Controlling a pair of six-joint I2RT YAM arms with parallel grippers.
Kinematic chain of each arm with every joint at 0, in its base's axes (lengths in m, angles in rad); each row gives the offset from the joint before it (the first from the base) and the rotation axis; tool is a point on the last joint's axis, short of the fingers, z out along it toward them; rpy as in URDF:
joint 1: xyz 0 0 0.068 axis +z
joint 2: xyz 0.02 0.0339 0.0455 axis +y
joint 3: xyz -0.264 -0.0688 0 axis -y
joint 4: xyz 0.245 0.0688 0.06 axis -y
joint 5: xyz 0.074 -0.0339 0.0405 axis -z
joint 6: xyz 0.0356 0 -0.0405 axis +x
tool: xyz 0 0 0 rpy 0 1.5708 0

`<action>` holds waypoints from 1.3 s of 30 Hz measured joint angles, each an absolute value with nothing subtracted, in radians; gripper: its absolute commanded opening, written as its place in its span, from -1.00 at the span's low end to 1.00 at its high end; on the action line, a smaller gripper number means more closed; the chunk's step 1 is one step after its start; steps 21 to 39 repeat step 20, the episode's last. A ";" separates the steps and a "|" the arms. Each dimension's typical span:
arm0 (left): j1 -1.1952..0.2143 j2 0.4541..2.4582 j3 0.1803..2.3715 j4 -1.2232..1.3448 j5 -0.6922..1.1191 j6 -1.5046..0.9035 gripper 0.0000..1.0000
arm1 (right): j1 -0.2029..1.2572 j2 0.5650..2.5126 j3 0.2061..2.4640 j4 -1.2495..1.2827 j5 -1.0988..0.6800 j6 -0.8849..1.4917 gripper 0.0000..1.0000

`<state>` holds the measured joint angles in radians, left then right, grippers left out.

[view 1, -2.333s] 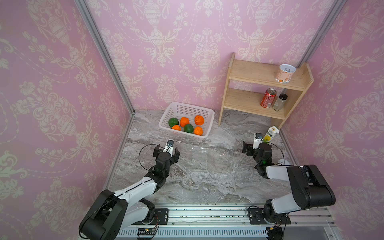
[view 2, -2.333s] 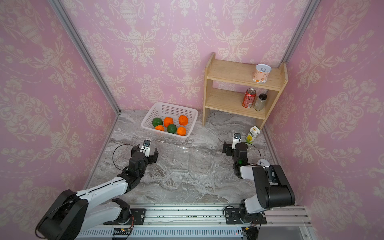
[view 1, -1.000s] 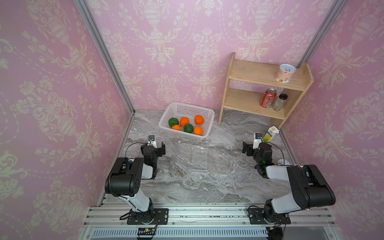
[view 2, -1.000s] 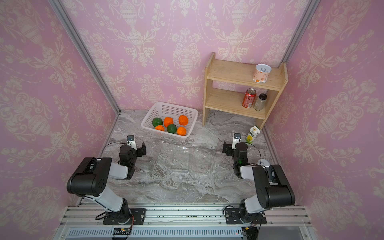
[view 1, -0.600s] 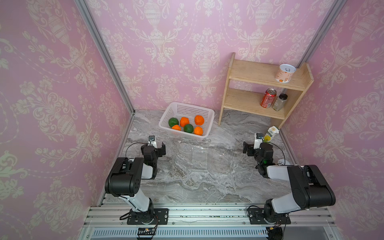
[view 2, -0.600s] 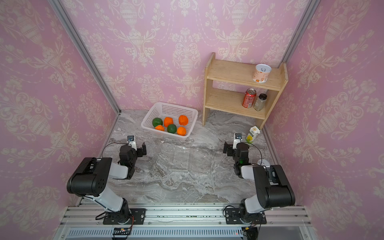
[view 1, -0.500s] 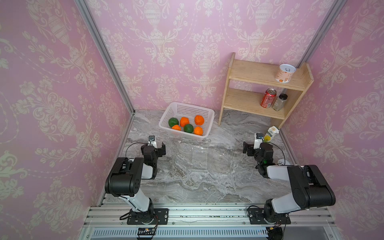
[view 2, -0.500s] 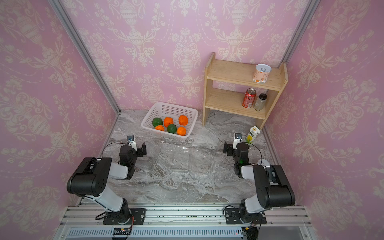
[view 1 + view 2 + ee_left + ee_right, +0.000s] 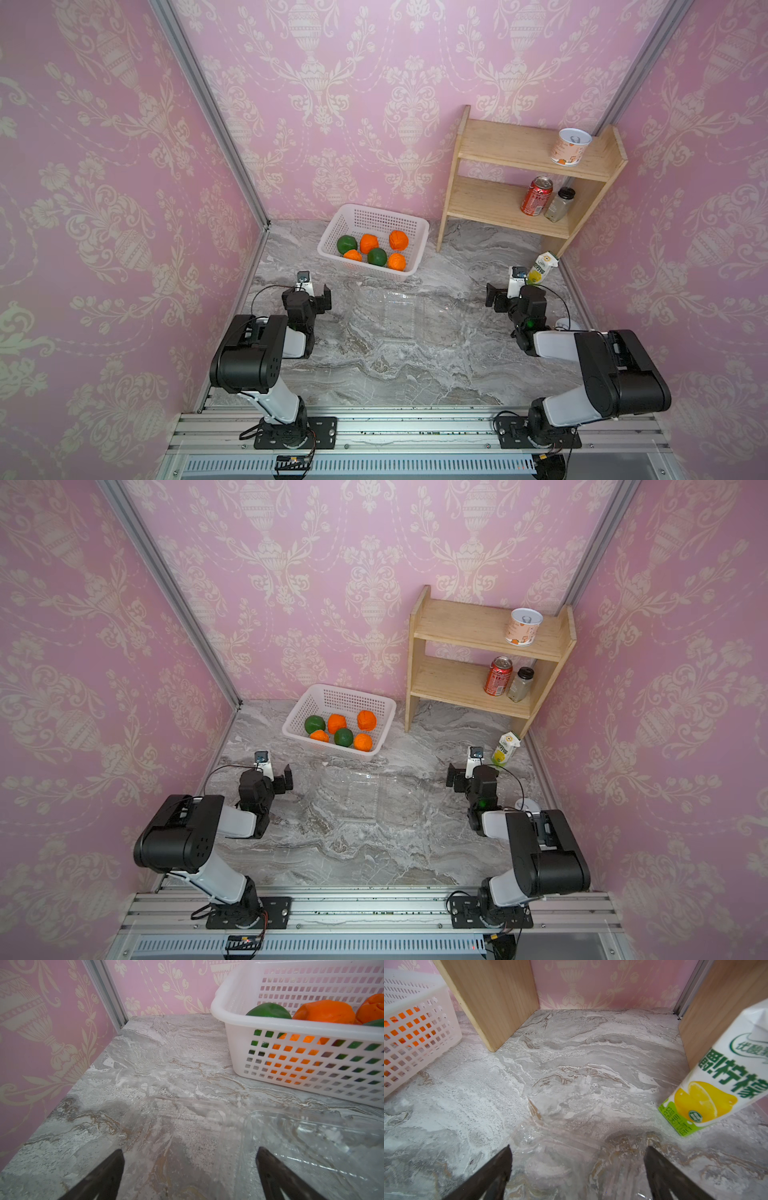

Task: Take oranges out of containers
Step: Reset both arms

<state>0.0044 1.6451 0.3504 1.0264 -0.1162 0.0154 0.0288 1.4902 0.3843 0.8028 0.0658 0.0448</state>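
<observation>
Several oranges (image 9: pixel 369 243), most bright orange and two dark green (image 9: pixel 346 244), lie in a white perforated basket (image 9: pixel 374 214) at the back; they also show in another top view (image 9: pixel 336 723) and the left wrist view (image 9: pixel 324 1012). Empty clear containers (image 9: pixel 399 311) lie open and flat mid-table, faint in both top views (image 9: pixel 361 796). The left gripper (image 9: pixel 309 291) stands open at the table's left, with clear plastic (image 9: pixel 291 1136) just ahead of it. The right gripper (image 9: pixel 509 293) stands open at the table's right, over a container's edge (image 9: pixel 550 1147). Nothing is between either one's fingers.
A wooden shelf (image 9: pixel 519 199) at the back right holds a red can (image 9: pixel 536 195), a jar (image 9: pixel 559 203) and a paper cup (image 9: pixel 571 145). A lemon drink carton (image 9: pixel 542 268) stands close by the right gripper (image 9: pixel 578 1147). Pink walls close in on three sides.
The left arm has drawn back from the middle of the table and folded up by the left wall. Over the last second neither arm has visibly moved.
</observation>
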 measured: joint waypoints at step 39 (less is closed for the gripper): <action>0.005 1.645 0.350 1.023 -0.086 0.015 0.99 | 0.029 1.490 0.384 0.803 0.066 0.044 0.99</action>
